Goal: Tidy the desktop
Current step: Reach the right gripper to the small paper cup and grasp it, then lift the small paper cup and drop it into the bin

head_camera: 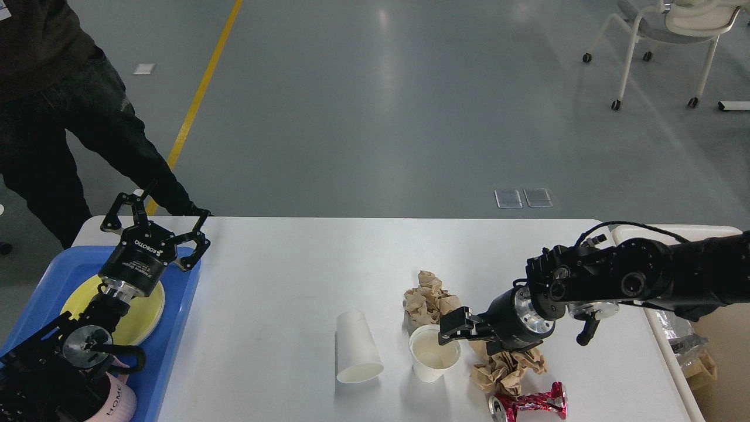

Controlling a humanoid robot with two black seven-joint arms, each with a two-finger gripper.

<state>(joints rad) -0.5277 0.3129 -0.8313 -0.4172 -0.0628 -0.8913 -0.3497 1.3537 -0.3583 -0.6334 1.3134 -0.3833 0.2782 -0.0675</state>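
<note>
The white desktop (281, 305) carries a paper cup lying on its side (357, 349), an upright paper cup (432, 358), two crumpled brown paper balls (426, 298) (508, 374) and a crushed red can (527, 404). My right gripper (471, 337) is open and low over the table. It reaches in from the right between the upright cup and the nearer paper ball, with one finger (456, 325) over the cup's right rim. My left gripper (155, 220) is open and empty above the blue tray (179, 334).
The blue tray at the left holds a yellow plate (143, 316) and a pink mug (114, 404). A cream bin (712, 334) with a foil bag (674, 334) stands at the table's right edge. A person (64, 117) stands at the far left corner.
</note>
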